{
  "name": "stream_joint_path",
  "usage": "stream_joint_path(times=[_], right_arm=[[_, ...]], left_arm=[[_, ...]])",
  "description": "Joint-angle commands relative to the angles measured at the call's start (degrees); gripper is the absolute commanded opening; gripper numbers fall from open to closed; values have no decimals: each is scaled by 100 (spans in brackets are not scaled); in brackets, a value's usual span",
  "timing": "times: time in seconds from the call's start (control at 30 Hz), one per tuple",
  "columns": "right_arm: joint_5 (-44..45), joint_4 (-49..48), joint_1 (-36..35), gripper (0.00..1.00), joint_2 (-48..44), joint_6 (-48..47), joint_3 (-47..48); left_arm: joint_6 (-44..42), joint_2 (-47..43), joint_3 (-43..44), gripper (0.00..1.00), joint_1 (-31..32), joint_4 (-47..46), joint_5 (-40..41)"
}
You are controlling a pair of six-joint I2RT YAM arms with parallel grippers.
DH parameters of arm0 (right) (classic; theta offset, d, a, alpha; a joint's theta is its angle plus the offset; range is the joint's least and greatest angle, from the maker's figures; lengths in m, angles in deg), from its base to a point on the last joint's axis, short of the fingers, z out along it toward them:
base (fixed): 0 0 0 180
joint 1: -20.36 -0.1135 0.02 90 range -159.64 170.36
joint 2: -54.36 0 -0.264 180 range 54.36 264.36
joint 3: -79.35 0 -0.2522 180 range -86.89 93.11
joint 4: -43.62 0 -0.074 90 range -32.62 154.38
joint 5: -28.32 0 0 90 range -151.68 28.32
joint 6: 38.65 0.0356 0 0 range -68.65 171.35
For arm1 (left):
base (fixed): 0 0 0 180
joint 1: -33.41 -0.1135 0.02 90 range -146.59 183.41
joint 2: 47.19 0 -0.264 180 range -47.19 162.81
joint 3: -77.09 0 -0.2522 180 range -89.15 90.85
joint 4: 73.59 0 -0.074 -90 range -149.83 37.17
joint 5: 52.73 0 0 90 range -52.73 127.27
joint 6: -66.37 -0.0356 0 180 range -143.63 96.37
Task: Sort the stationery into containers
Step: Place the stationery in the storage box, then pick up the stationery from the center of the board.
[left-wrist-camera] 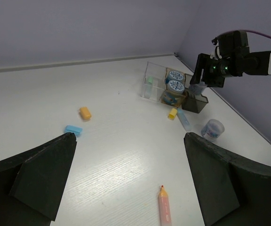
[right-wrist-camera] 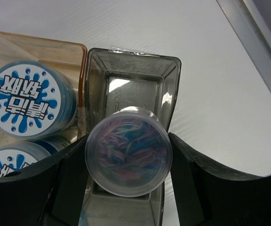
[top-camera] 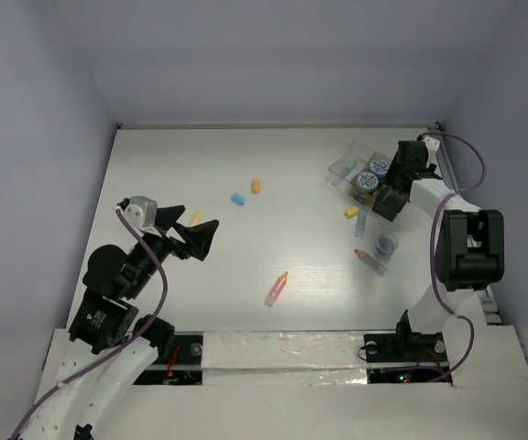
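Note:
My right gripper (right-wrist-camera: 128, 188) is opening around a clear round jar (right-wrist-camera: 128, 157) of coloured clips over the dark tray (right-wrist-camera: 133, 70). Beside the tray, two blue-white-lidded jars (right-wrist-camera: 25, 101) sit in an amber compartment next to the clear box (top-camera: 346, 168). My left gripper (top-camera: 191, 236) is open and empty at the left, well away from every item. On the table lie a pink-orange stick (top-camera: 276, 288), a blue block (top-camera: 238, 198), an orange block (top-camera: 256, 186), a yellow block (top-camera: 351, 212), a clear-capped stick (top-camera: 362, 221), another jar (top-camera: 386, 244) and an orange-tipped stick (top-camera: 370, 259).
A small yellow item (top-camera: 196, 218) lies just beyond my left gripper. The grey enclosure walls close in the table on the left, back and right. The right arm's elbow (top-camera: 466, 247) hangs over the table's right side.

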Motion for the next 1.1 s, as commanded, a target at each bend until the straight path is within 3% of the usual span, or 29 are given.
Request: stream_joint_path(times=[0.0, 0.1, 0.13, 0.2, 0.33, 0.47, 0.7, 0.9, 1.07], right_arm=[[-38, -372, 24, 68, -11, 11, 339], [5, -390, 24, 75, -10, 11, 383], [84, -381, 24, 89, -28, 19, 383], [102, -390, 24, 99, -54, 28, 357], [50, -285, 24, 100, -291, 98, 191], [-721, -258, -108, 97, -1090, 388, -652], [-1022, 1083, -644, 100, -2900, 932, -2094], [-1068, 2341, -697, 100, -3368, 1126, -2140], [-1197, 2625, -697, 100, -3360, 1110, -2016]], left_arm=[[-65, 11, 205, 99, 26, -188, 12], [-73, 11, 205, 99, 26, -188, 21], [-73, -7, 205, 99, 26, -180, 12], [-73, -16, 205, 99, 26, -179, 21], [-73, -33, 205, 99, 26, -179, 21], [-65, -77, 197, 99, 26, -188, 3], [-56, -174, 196, 99, 79, -188, -6], [-56, -375, 188, 99, 79, -179, 21], [-65, -551, 205, 99, 131, -144, 108]])
